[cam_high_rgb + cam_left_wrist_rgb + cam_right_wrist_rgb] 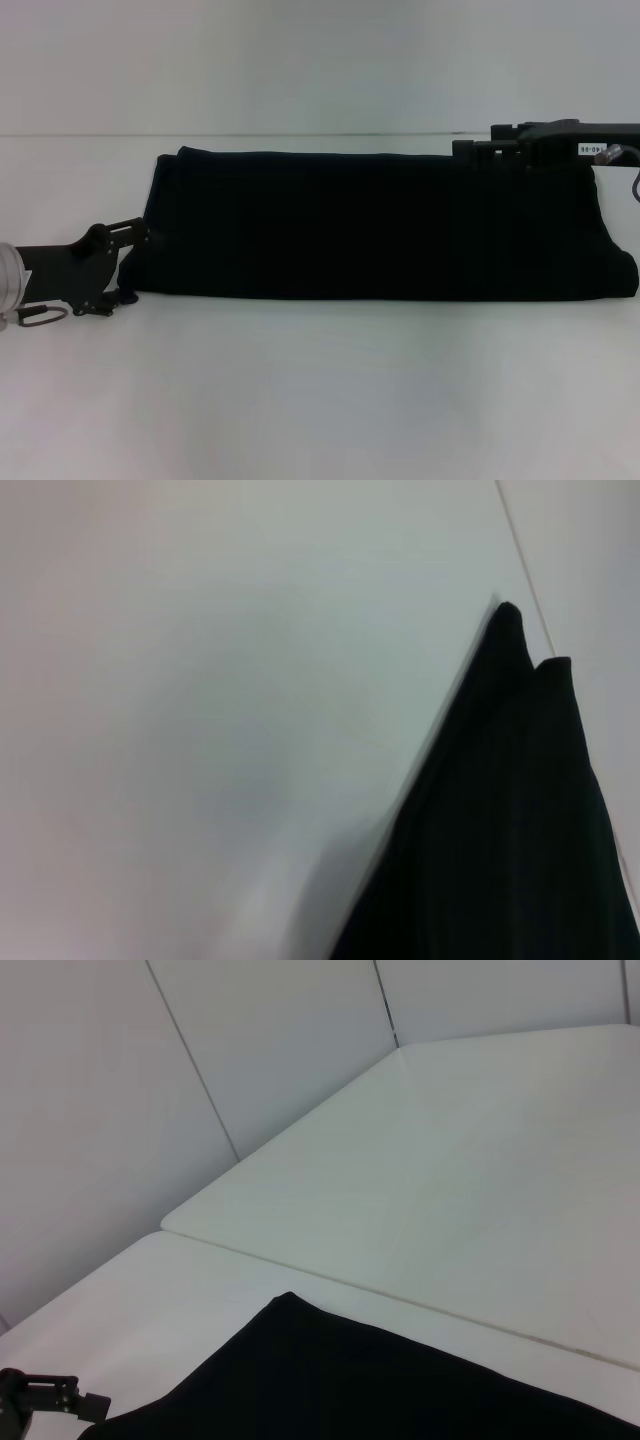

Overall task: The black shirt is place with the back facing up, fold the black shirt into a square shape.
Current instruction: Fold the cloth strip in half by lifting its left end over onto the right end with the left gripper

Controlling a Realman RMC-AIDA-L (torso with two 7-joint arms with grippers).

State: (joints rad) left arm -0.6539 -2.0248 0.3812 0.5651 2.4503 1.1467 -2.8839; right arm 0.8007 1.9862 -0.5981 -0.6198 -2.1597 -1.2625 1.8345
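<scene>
The black shirt (380, 225) lies on the white table (320, 400) as a long band running left to right, with a rolled fold along its near edge. My left gripper (135, 262) sits at the band's near left corner, right against the fabric. At the band's far edge, toward the right end, my right gripper (465, 150) rests over the cloth. The left wrist view shows the black shirt (520, 830) narrowing to two points. In the right wrist view a corner of the black shirt (350, 1380) shows, with the left gripper (45, 1400) beyond it.
White table surface (300, 390) stretches in front of the shirt and to its left. A seam between two tabletops (400, 1295) runs just past the shirt's far edge. Grey wall panels (120, 1110) stand behind the table.
</scene>
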